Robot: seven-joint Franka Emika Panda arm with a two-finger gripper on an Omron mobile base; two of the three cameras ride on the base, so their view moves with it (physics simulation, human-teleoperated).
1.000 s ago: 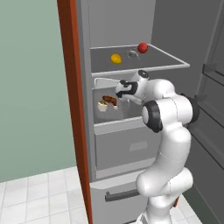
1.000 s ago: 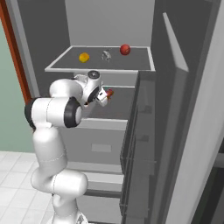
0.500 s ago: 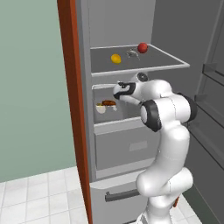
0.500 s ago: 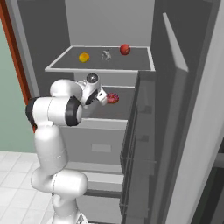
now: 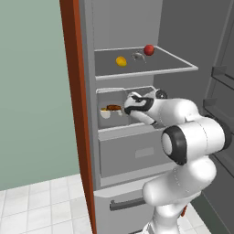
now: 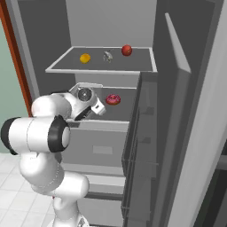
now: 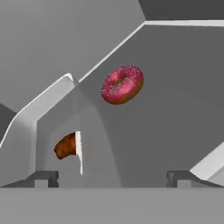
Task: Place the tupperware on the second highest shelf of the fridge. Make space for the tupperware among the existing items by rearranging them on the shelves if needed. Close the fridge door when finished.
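Observation:
The fridge [image 5: 87,91] stands open. On the shelf [image 6: 119,116] below the top one sit a white tupperware [image 5: 109,111] with brown food at the left and a pink doughnut [image 6: 113,99] to its right. My gripper [image 5: 128,105] reaches in over this shelf, open, holding nothing. In the hand view the gripper [image 7: 113,178] has the doughnut [image 7: 122,84] ahead, clear of the fingertips [image 7: 43,177], and the tupperware [image 7: 79,151] to the lower left. A yellow fruit [image 5: 121,61], a small grey object [image 5: 137,56] and a red apple [image 5: 148,50] lie on the top shelf.
The fridge door [image 6: 195,133] stands swung open at the right, its inner ledges [image 5: 218,75] close to my arm's elbow. A closed grey drawer front [image 5: 132,153] sits under the shelf, and a bottom drawer with a dark bar handle [image 5: 125,203] lies below.
The gripper has opened from nearly shut. The doughnut that was at its fingertips now lies free on the shelf, and the hand has dropped back slightly. The tupperware has settled from a tilt to lie flat on the shelf.

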